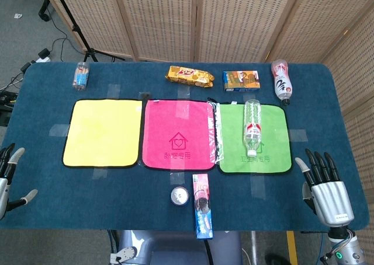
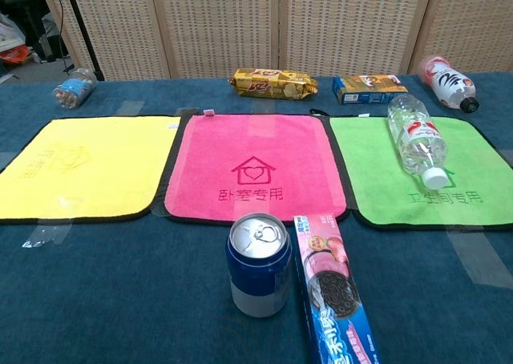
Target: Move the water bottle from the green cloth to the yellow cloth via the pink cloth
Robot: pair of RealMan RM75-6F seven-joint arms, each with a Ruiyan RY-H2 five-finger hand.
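Observation:
A clear water bottle [image 1: 252, 125] [image 2: 416, 139] with a red-and-white label lies on its side on the green cloth [image 1: 274, 154] [image 2: 473, 167], cap toward the table's front. The pink cloth [image 1: 178, 133] [image 2: 252, 159] sits in the middle and the yellow cloth [image 1: 104, 132] [image 2: 84, 163] to the left. My right hand [image 1: 324, 186] is held above the front right edge, fingers spread, holding nothing, well apart from the bottle. My left hand [image 1: 9, 177] shows partly at the front left edge, fingers apart and empty. Neither hand appears in the chest view.
A blue can [image 1: 179, 195] [image 2: 258, 261] stands and a cookie box [image 1: 203, 205] [image 2: 330, 288] lies at the front centre. Along the back lie a small jar [image 1: 81, 75], a biscuit pack [image 1: 188, 75], a blue-orange box [image 1: 241, 80] and a white-and-red bottle [image 1: 281, 80].

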